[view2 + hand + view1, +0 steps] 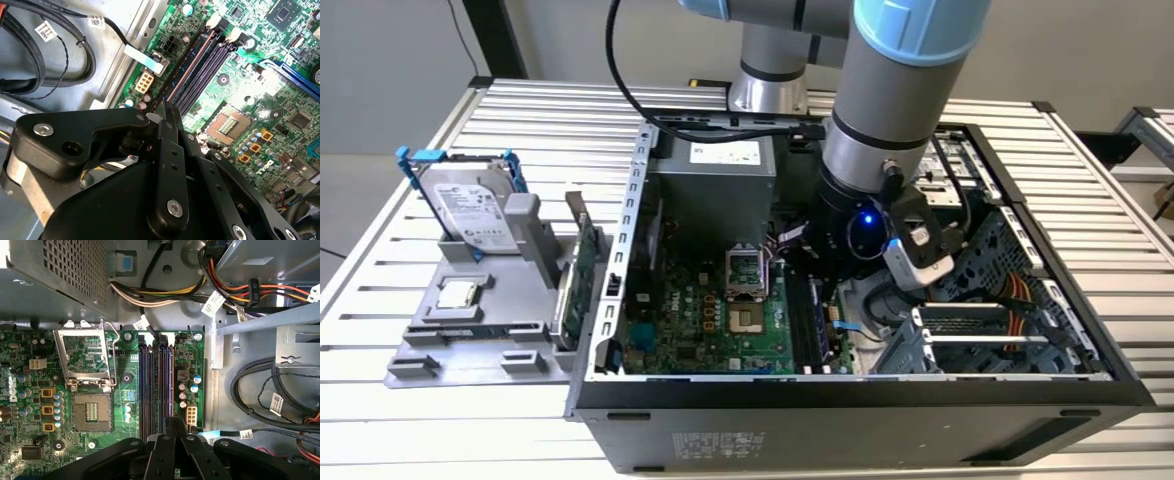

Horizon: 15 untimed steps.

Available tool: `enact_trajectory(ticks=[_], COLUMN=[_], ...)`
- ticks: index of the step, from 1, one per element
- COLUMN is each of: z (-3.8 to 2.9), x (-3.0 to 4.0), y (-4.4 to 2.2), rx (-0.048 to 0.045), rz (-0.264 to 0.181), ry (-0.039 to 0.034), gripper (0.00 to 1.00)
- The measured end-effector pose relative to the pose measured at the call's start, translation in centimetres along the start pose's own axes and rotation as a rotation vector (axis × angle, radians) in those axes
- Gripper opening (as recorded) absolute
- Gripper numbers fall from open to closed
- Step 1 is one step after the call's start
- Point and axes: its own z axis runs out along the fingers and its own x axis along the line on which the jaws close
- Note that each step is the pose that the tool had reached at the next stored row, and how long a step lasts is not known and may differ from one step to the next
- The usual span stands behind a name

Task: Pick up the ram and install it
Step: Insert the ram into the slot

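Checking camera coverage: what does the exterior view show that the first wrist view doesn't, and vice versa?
Exterior view: the hard drive and green card on the grey holder beside the case, at the exterior view's left. First wrist view: orange and yellow cables, and the gripper close over the memory slots. Both: the CPU socket and those slots.

I'm seeing matt black plastic on the gripper [167, 117], a glossy green motherboard [75, 390] with dark plastic slots [155, 385], bare grey sheet-metal case [654, 180] walls, and a ribbed, brushed aluminium table [440, 330].
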Motion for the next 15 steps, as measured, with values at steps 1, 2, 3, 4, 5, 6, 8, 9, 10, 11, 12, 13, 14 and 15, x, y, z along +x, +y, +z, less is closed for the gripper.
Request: enact_trajectory(ticks=[1,2,3,4,5,6,8,9,10,11,12,13,14,15], z=[0.00,0.00,0.00,0.00,0.00,0.00,0.00,0.00,0.00,0.00,0.00,0.00,0.00,0.00], x=[0.00,0.00,0.00,0.00,0.00,0.00,0.00,0.00,0.00,0.00,0.00,0.00,0.00,0.00], y=[0.00,0.00,0.00,0.00,0.00,0.00,0.00,0.00,0.00,0.00,0.00,0.00,0.00,0.00], rx=[0.0000,0.0000,0.0000,-0.0001,-0.0002,-0.0003,-0.0005,-0.0004,-0.0005,-0.0005,-0.0004,-0.0005,-0.0006,-0.0008], rz=[0.000,0.000,-0.002,-0.006,-0.012,-0.020,-0.030,-0.031,-0.032,-0.035,-0.040,-0.046,-0.053,-0.063], ry=[0.0000,0.0000,0.0000,-0.0002,-0.0004,-0.0006,-0.0009,-0.0009,-0.0010,-0.0011,-0.0011,-0.0014,-0.0016,-0.0018], gripper=[0.00,0.00,0.00,0.00,0.00,0.00,0.00,0.00,0.00,0.00,0.00,0.00,0.00,0.00])
